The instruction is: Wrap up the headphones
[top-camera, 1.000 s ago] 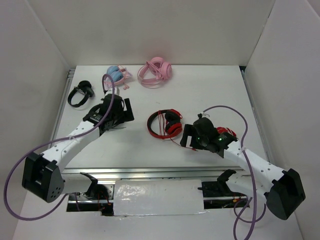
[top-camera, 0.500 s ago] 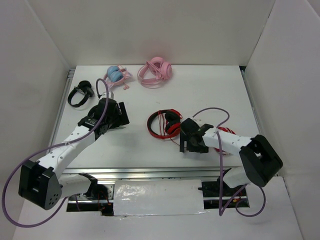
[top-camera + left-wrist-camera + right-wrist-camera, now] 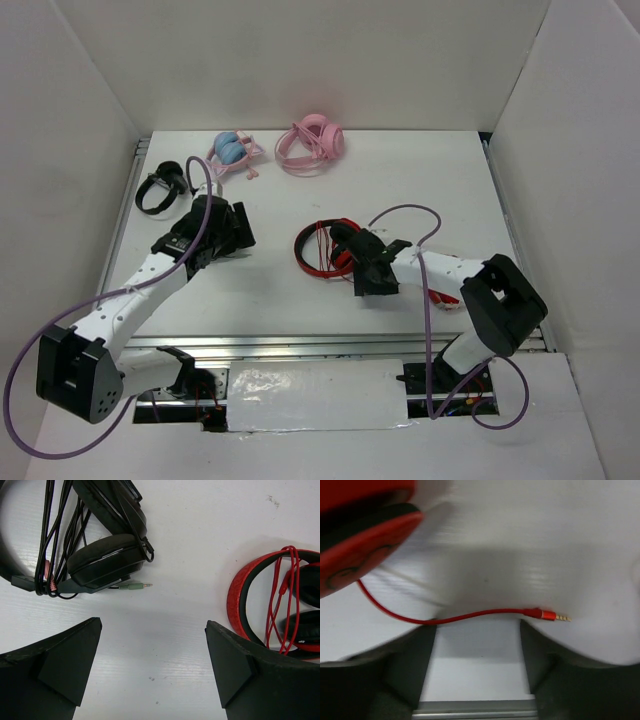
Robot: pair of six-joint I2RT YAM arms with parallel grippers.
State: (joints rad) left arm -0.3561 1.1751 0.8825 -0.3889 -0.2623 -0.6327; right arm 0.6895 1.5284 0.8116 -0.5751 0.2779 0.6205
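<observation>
The red headphones point(image 3: 325, 248) with black lining lie mid-table, their thin red cable looped across the headband. My right gripper point(image 3: 368, 276) is just right of and in front of them, low over the table. In the right wrist view it point(image 3: 477, 625) is open, and the red cable point(image 3: 470, 616) with its plug point(image 3: 547, 615) lies across the gap at its fingertips; a red ear cup point(image 3: 360, 555) shows at the upper left. My left gripper point(image 3: 228, 230) is left of the headphones. It point(image 3: 152, 625) is open and empty over bare table, with the red headband point(image 3: 239, 600) at its right.
Black headphones point(image 3: 160, 187) lie at the far left, and another black pair with a bundled cable shows in the left wrist view point(image 3: 100, 562). Pink headphones point(image 3: 312, 143) and a blue-and-pink pair point(image 3: 232, 150) lie at the back. White walls enclose the table on three sides.
My right gripper has come down beside the red headphones, the arm folding back on itself. My left gripper has drawn back a little to the left.
</observation>
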